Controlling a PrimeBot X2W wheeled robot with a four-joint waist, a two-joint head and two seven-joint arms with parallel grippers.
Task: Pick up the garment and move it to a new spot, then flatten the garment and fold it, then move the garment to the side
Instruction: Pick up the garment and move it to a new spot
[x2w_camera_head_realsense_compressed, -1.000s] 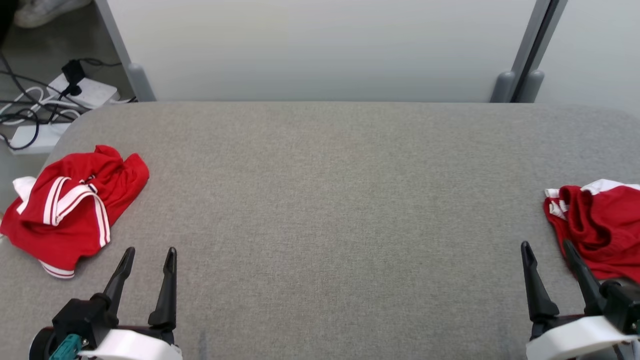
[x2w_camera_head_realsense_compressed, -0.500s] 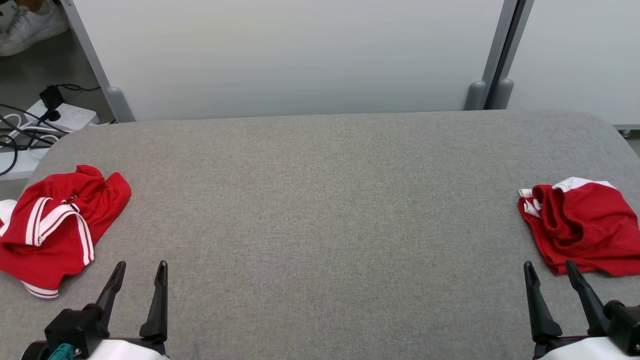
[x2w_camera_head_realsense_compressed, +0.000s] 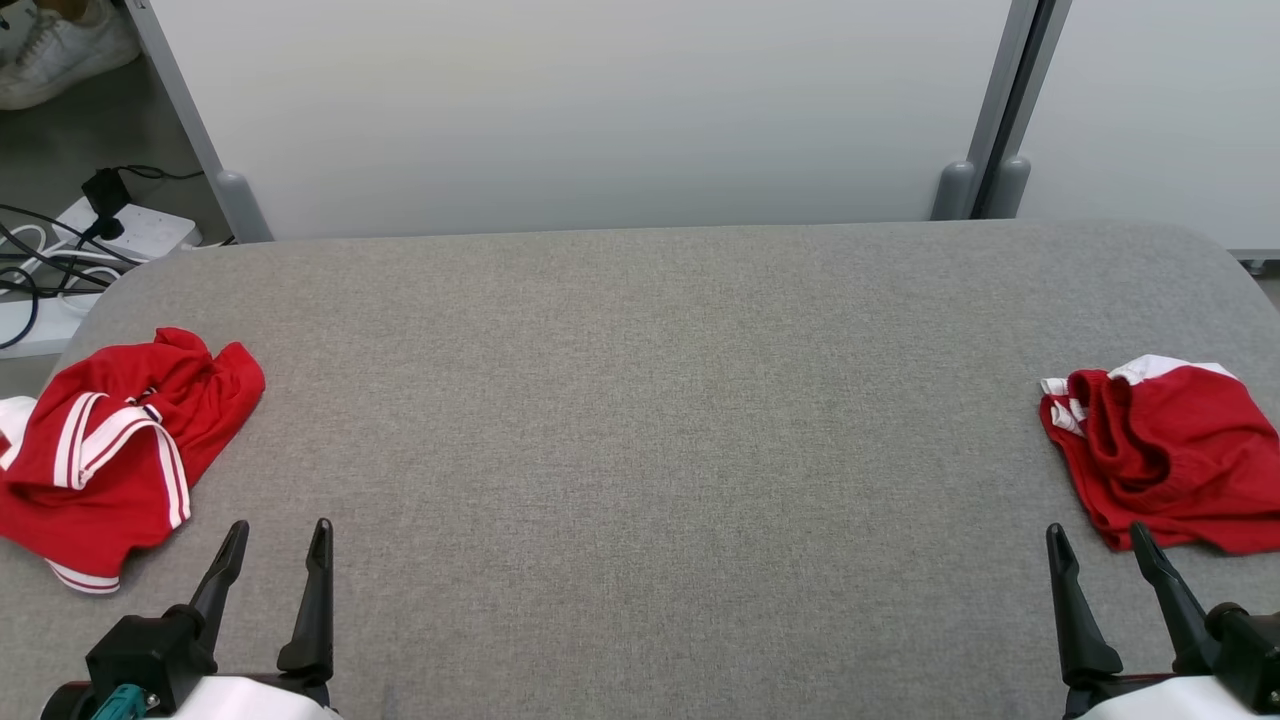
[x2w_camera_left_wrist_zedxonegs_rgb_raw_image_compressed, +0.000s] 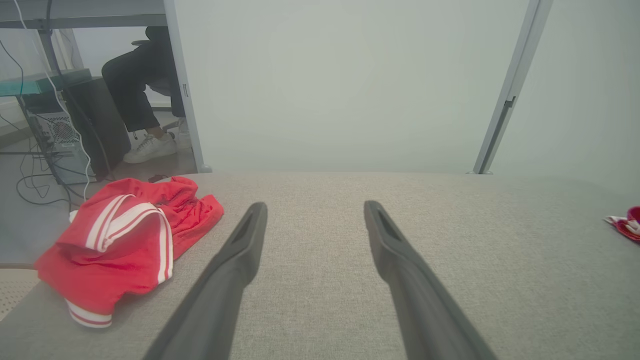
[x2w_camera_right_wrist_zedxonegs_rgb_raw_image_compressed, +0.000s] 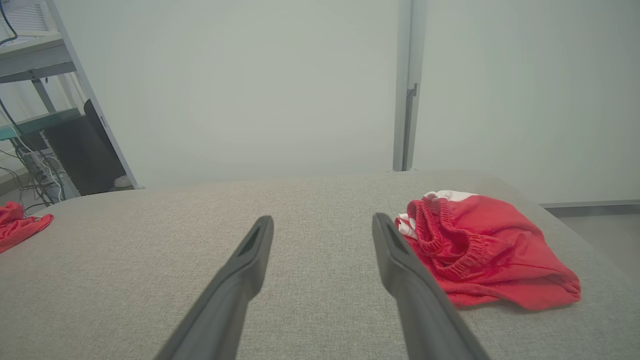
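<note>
Red shorts (x2w_camera_head_realsense_compressed: 1170, 455) lay crumpled at the grey table's (x2w_camera_head_realsense_compressed: 640, 400) right edge, just ahead and outboard of my right gripper (x2w_camera_head_realsense_compressed: 1096, 532), the nearer arm, fingers apart, empty. My left gripper (x2w_camera_head_realsense_compressed: 281, 527), likewise spread, sat beside a second, striped garment (x2w_camera_head_realsense_compressed: 120, 450).

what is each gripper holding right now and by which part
Nothing is held: the left gripper and right gripper are open and empty, apart from the left garment and right garment.

Table top (x2w_camera_head_realsense_compressed: 640, 400): matt grey woven cloth, finely textured; left garment (x2w_camera_head_realsense_compressed: 110, 450) and right garment (x2w_camera_head_realsense_compressed: 1170, 460): soft, crumpled matt red cloth, white trim.
</note>
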